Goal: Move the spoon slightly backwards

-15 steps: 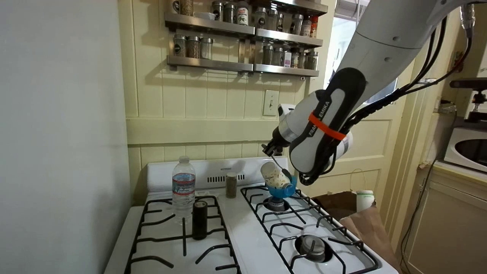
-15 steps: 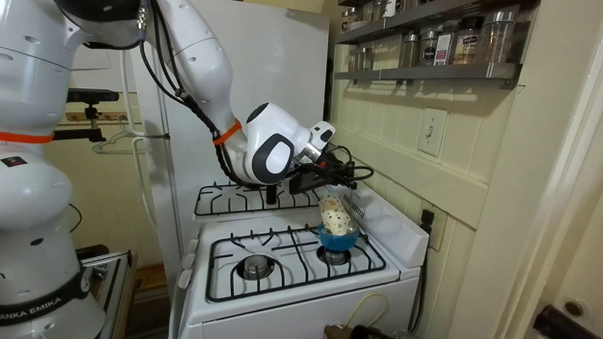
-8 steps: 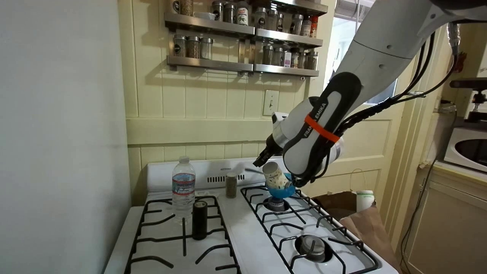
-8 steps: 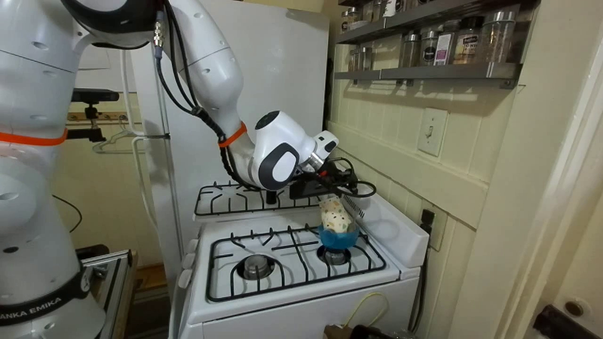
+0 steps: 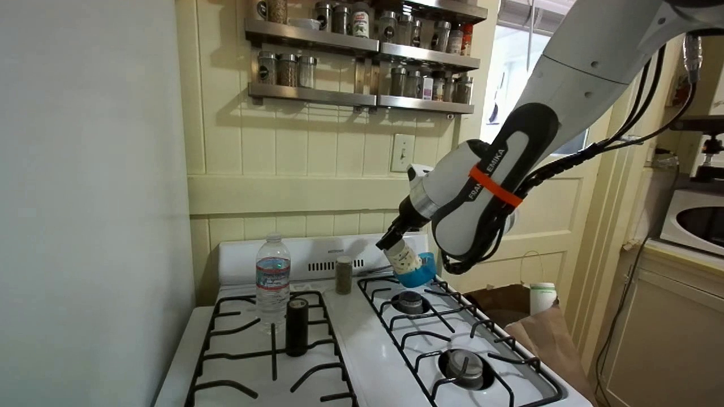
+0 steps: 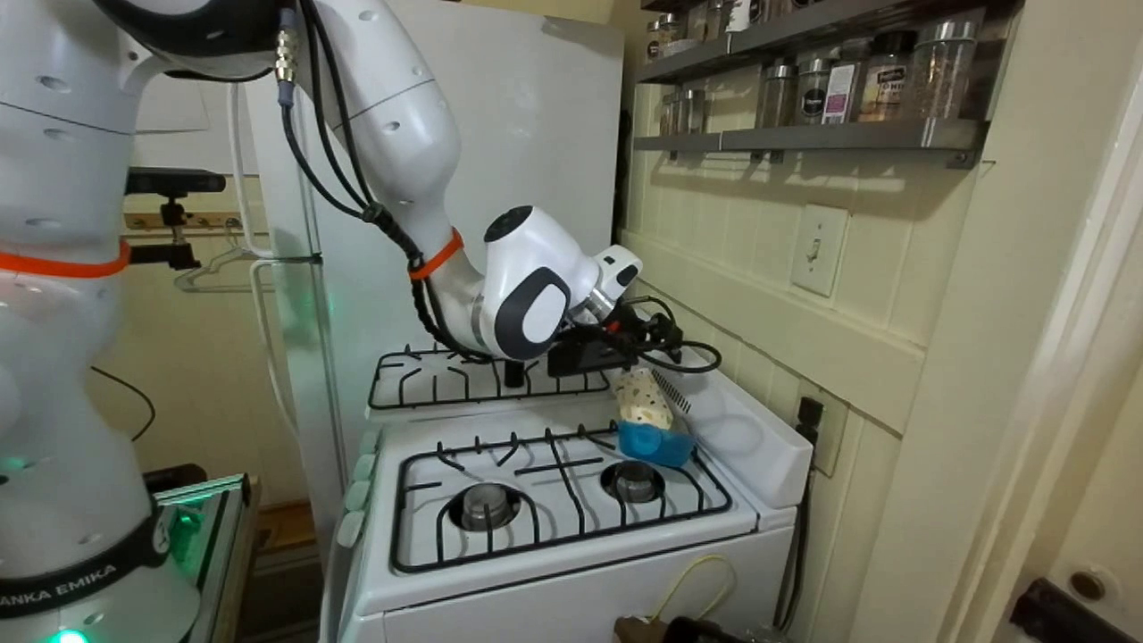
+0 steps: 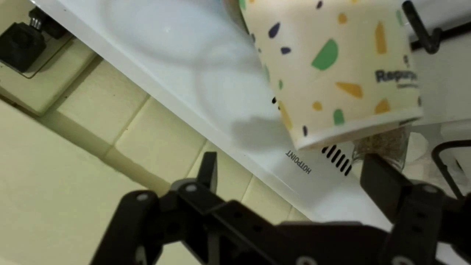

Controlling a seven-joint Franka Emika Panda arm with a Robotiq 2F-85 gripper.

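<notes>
In an exterior view a thin dark utensil (image 5: 374, 272), which seems to be the spoon, lies at the stove's back by the glass jar; its far end I cannot make out. My gripper (image 7: 296, 176) is open, with nothing between its fingers; behind the gap shows the white back panel. Seen in an exterior view, the gripper (image 5: 389, 244) hangs over the back of the stove, close to the rim of a patterned paper cup (image 5: 403, 258); whether they touch I cannot tell. That cup leans in a blue bowl (image 6: 656, 444), tilted above the rear burner.
Black grates (image 6: 500, 505) cover the stove top. A clear bottle (image 5: 273, 282), a dark cylinder (image 5: 297, 327) and the glass jar (image 5: 343, 275) stand to one side. Metal shelves (image 5: 317, 95) with spice jars hang on the wall. The back panel (image 7: 257, 147) is near the gripper.
My gripper has opened and released the thin utensil, which fell to the stove's back. The cup and blue bowl have tipped and shifted from over the burner toward the back.
</notes>
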